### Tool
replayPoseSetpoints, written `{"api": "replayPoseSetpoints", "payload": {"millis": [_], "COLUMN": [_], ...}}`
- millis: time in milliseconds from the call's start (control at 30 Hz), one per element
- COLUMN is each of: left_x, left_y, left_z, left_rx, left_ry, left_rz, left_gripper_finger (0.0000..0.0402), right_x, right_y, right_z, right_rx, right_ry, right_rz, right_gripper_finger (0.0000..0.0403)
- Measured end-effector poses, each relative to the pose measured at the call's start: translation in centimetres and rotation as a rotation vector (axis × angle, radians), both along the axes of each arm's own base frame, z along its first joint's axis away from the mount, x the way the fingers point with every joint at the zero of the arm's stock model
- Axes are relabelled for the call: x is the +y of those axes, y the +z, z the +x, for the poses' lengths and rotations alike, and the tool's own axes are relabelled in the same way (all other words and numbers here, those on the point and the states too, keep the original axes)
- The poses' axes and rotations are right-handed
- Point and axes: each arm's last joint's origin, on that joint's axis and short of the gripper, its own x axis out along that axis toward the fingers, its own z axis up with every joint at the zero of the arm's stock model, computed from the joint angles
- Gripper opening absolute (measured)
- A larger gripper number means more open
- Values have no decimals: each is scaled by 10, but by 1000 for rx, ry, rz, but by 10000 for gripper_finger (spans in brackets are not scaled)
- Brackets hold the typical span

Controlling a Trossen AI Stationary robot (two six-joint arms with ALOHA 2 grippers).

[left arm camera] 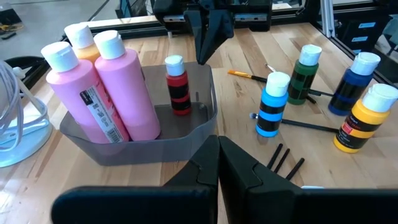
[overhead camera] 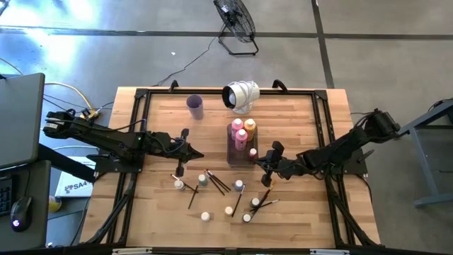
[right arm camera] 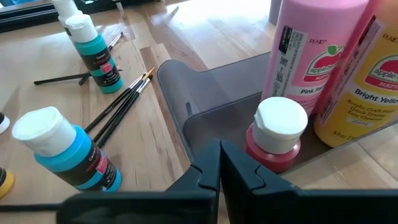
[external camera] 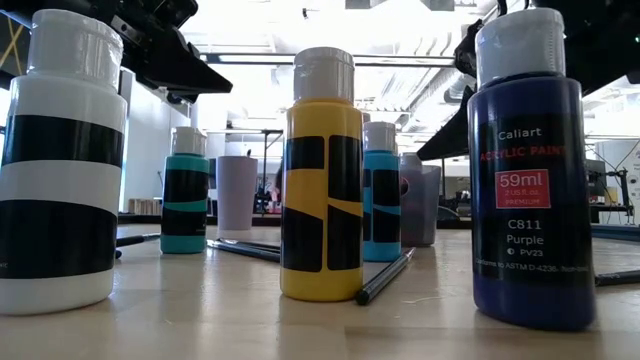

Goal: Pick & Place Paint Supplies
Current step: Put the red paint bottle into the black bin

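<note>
Both grippers, left point(overhead camera: 200, 154) and right point(overhead camera: 253, 157), hover with jaws pressed together and empty by the grey tray point(overhead camera: 234, 155), while small paint bottles point(overhead camera: 239, 185) and brushes point(overhead camera: 216, 181) on the tabletop point(overhead camera: 304, 120) look light, rigid, slick, best pinched mid-body

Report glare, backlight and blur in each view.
Low view: bright ceiling lights behind wash out the room, leaving the yellow bottle and purple bottle backlit; the nearest white-and-black bottle looks slightly soft. Right wrist view: window light glares on the table. Left wrist view: even light, the pink bottles sharp. High view: soft, even light and faint shadows.
</note>
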Motion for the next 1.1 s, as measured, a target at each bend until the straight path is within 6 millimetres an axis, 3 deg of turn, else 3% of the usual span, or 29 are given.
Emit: {"api": "replayPoseSetpoints", "payload": {"millis": [1100], "left_x": [2], "left_y": [0], "left_z": [0], "left_rx": [-3], "left_ry": [49], "left_rz": [15], "left_gripper_finger": [0], "right_x": [-6], "right_y": [0], "right_z": [1], "right_rx": [1], "right_ry": [-33], "right_rz": [-6], "right_gripper_finger": [2]}}
